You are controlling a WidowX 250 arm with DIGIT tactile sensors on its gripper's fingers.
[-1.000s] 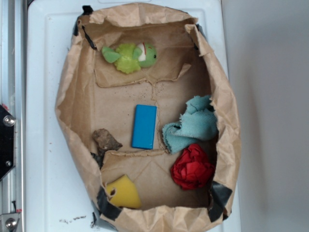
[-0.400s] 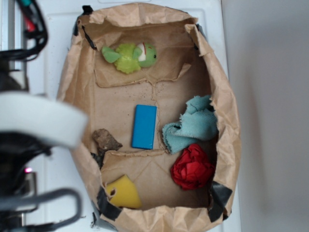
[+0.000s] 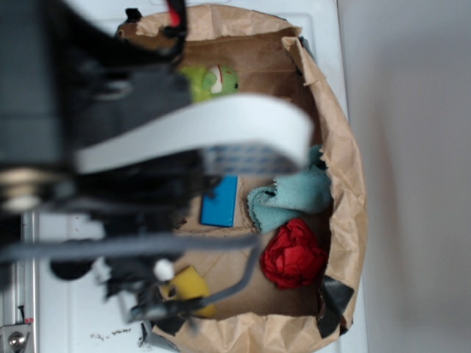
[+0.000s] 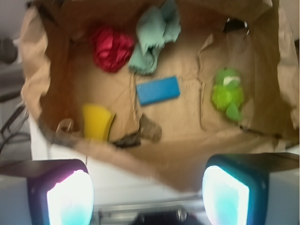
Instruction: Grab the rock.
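While my pincer [image 4: 147, 194] hangs released above the paper bag [image 4: 42, 84], its contents: rock [image 4: 150, 128] beside blue block [image 4: 158, 90], yellow wedge [image 4: 97, 122] nearby.

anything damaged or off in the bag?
The paper bag is crumpled, and its floor flaps are torn and ragged-edged near the rock. The contents look blurred but intact, nothing spilled.
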